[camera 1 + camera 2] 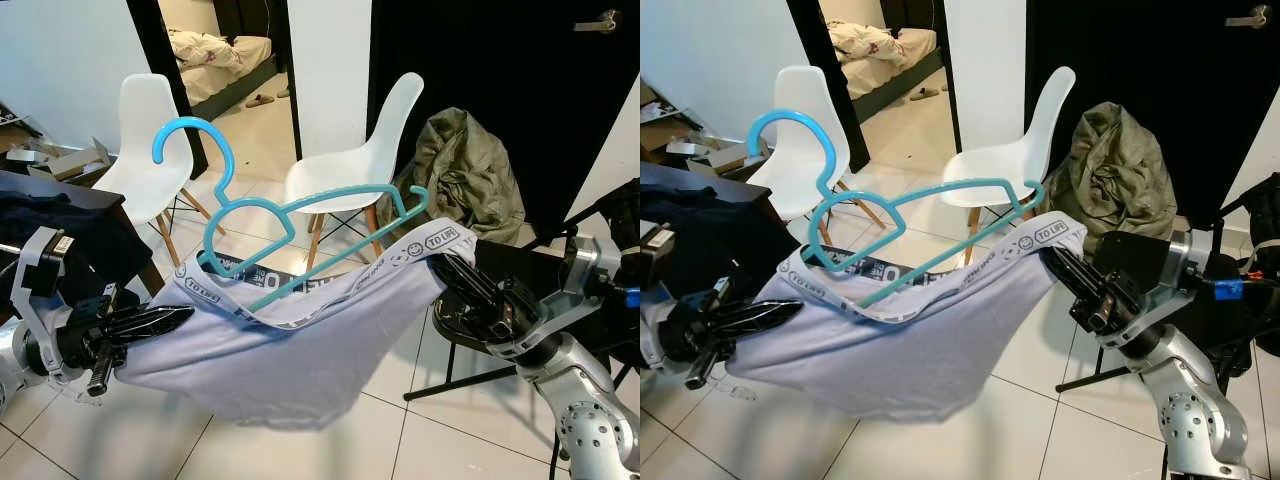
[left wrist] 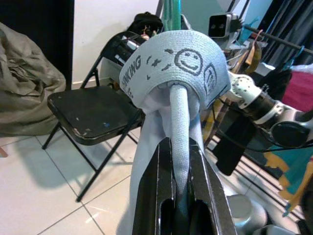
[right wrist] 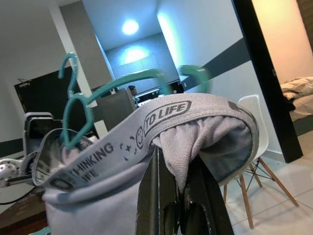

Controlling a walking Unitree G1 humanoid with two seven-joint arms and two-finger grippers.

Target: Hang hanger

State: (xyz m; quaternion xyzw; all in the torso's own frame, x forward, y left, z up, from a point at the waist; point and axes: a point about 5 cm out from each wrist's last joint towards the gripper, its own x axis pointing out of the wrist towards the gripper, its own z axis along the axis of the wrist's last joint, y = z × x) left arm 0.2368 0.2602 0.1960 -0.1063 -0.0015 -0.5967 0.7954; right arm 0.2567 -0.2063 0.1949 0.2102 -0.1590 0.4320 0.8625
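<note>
A pair of light grey underwear (image 1: pixel 290 350) with a printed waistband hangs stretched between my two grippers above the floor. A turquoise plastic hanger (image 1: pixel 285 225) sits inside the waistband, hook up and leaning to the left. My left gripper (image 1: pixel 175 318) is shut on the left side of the garment; in the left wrist view its fingers (image 2: pixel 161 191) pinch the grey cloth under the waistband (image 2: pixel 171 66). My right gripper (image 1: pixel 450 278) is shut on the right side, its fingers (image 3: pixel 156 196) clamping cloth below the waistband (image 3: pixel 161 115).
Two white chairs (image 1: pixel 150 140) (image 1: pixel 355 160) stand ahead by a doorway. An olive jacket (image 1: pixel 465 170) is heaped against the black door. A black folding chair (image 2: pixel 93 115) stands at right. A dark table with clothes (image 1: pixel 60 215) is at left.
</note>
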